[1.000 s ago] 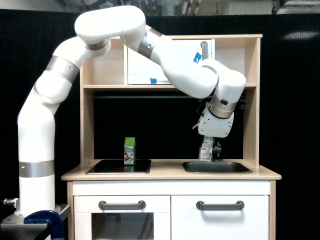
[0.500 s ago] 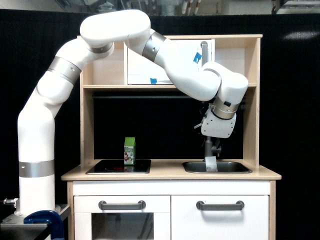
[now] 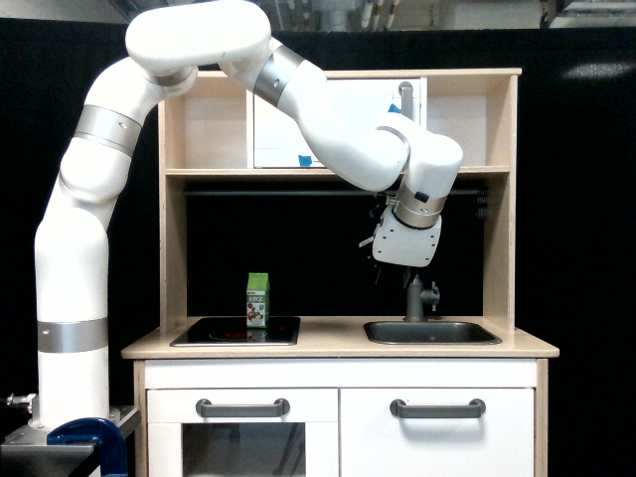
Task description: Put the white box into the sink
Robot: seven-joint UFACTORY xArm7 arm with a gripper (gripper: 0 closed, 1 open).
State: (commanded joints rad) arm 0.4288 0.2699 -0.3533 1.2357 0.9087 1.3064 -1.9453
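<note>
From here the biggest thing is 1 wooden play kitchen (image 3: 507, 199), standing behind and all around the gripper (image 3: 381, 266). Next comes 1 white arm (image 3: 70, 258), rising at the exterior view's left, arching over the top shelf and bending down to the gripper. 1 white cabinet door (image 3: 273, 139) with blue tape sits above the gripper and toward the exterior view's left.

The light countertop (image 3: 328, 343) runs below the gripper. 1 black stove top (image 3: 214, 333) lies lower down and well off toward the exterior view's left. 1 dark grey sink (image 3: 432, 333) lies below the gripper and a little toward the exterior view's right, well apart from it. Below that are 2 grey handles, 1 (image 3: 242, 407) on the left front and 1 (image 3: 437, 407) on the right.

1 grey faucet (image 3: 412, 298) stands just below the gripper, slightly toward the exterior view's right, with a gap between them. 1 green carton (image 3: 258, 300) stands upright on the stove top, lower than the gripper and far to its left in this view.

The gripper hangs in the air under its white wrist housing. Its dark fingers are nearly lost against the black backdrop, but they stand open and hold nothing.

The white box does not show. Only the sink's rim is visible and its inside is hidden, so I cannot tell where the box lies.
</note>
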